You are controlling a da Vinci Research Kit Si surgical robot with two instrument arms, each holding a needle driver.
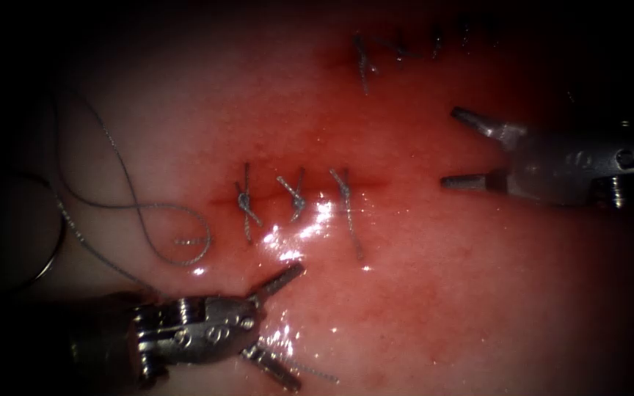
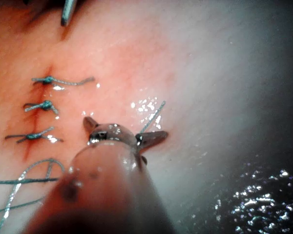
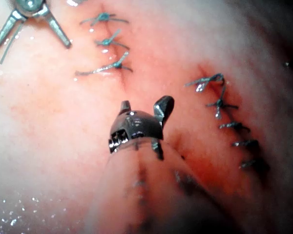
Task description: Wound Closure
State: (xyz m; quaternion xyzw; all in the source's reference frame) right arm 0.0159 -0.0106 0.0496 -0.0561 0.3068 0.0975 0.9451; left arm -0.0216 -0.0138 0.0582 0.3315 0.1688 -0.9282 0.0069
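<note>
Overhead, three knots point(image 1: 295, 194) span the cut point(image 1: 295, 192); the left tool point(image 1: 282, 324) and right tool point(image 1: 458, 148) gape, holding nothing — needle point(image 1: 42, 242) and thread point(image 1: 133, 209) lie leftward. Left wrist: a cut end point(image 2: 151, 118) beside the jaws. Right wrist: older stitches point(image 3: 229, 124) — best keep clear of the knots.

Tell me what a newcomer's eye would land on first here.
Three knotted stitches across the cut at the middle of the tissue, wet with red fluid. The left tool lies below them and the right tool to their right, both open and holding nothing. Loose thread loops left of the cut.
</note>
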